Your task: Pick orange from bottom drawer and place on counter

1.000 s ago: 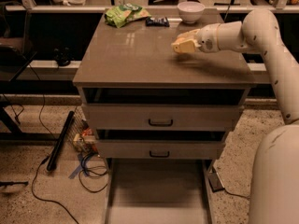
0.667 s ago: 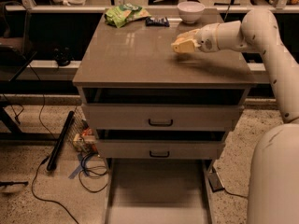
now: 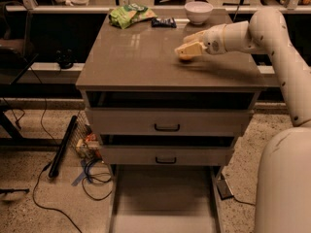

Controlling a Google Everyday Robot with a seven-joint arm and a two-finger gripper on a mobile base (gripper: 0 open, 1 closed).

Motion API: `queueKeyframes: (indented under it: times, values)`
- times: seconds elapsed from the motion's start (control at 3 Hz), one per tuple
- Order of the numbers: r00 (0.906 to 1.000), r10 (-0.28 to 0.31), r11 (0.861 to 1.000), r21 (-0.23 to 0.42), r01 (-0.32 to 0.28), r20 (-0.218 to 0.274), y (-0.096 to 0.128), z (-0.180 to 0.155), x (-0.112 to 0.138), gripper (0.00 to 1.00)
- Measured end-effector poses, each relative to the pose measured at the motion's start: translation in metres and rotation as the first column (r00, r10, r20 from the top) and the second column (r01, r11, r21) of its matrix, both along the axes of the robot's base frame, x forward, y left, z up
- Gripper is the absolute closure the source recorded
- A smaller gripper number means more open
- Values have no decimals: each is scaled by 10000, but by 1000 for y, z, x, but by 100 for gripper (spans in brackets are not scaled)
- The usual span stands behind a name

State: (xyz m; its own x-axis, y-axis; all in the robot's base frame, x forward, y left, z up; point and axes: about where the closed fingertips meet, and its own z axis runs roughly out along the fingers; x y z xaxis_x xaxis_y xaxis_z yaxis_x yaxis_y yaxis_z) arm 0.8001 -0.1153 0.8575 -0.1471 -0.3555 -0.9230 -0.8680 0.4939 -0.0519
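My gripper (image 3: 187, 50) sits low over the counter (image 3: 126, 67), nearer its right edge. Along the back edge a green bag (image 3: 131, 14), a dark packet (image 3: 163, 22) and a white bowl (image 3: 198, 12) block passage; the front-left corner lies open.

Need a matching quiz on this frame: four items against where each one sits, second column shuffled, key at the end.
Things:
1. orange
2. white bowl
3. green bag
4. bottom drawer

Places:
A. pulled out, below the handled drawers
B. rear of the counter, left in view
C. just under the gripper, which is over the counter's right half
D. rear of the counter, right of the dark packet

Pairs: 1-C, 2-D, 3-B, 4-A
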Motion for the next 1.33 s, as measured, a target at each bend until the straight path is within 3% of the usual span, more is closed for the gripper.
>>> queueKeyframes:
  times: [0.33,0.67,1.33]
  values:
    - [10000,-44,10000,-22,44,-3,-2,0,0,0]
    - [9993,-344,9994,61,343,161,-21,9,-4,0]
    - [9865,-1467,9891,262,1451,734,-111,36,-41,0]
